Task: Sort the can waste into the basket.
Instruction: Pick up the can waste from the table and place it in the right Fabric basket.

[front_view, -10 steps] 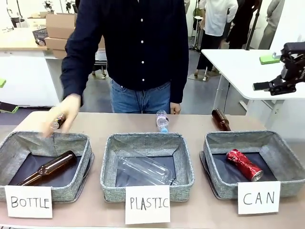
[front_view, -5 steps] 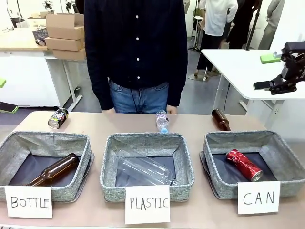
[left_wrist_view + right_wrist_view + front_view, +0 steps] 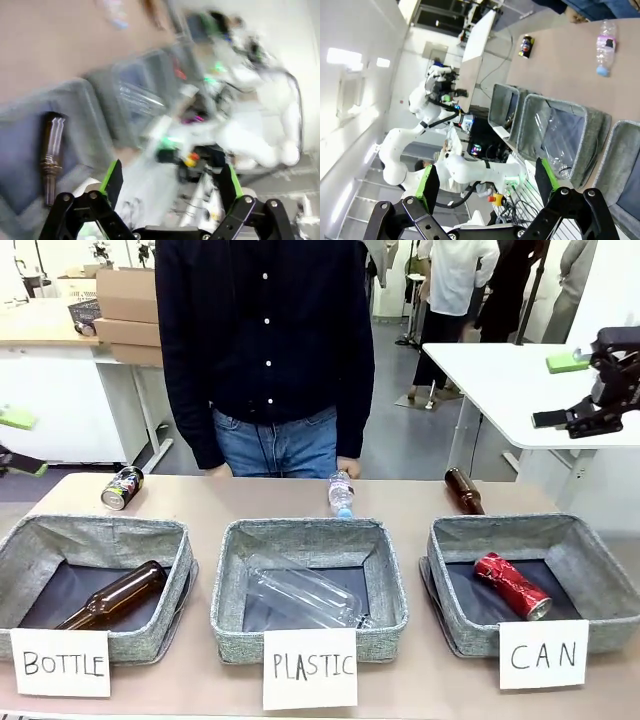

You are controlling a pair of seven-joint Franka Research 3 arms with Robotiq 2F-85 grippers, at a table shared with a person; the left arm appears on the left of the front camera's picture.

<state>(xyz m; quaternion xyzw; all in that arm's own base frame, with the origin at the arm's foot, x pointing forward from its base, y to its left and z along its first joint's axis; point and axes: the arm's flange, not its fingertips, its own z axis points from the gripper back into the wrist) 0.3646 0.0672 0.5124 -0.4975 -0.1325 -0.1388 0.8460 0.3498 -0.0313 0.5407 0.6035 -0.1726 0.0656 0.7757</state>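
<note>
Right tool [image 3: 485,182] hangs with its fingers spread wide and nothing between them. Below it, the red can [image 3: 511,585] lies slantwise inside the basket [image 3: 600,538] carded CAN. Left tool [image 3: 172,175] is spread and empty too. The black can [image 3: 121,488] lies on the surface [image 3: 250,502], far across from the right tool.

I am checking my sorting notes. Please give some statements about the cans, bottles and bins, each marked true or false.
1. The red can lies in the CAN bin. True.
2. The black can lies in the BOTTLE bin. False: it lies on the table behind that bin.
3. A brown bottle lies on the table behind the CAN bin. True.
4. The PLASTIC bin holds a can. False: it holds a clear bottle.
</note>
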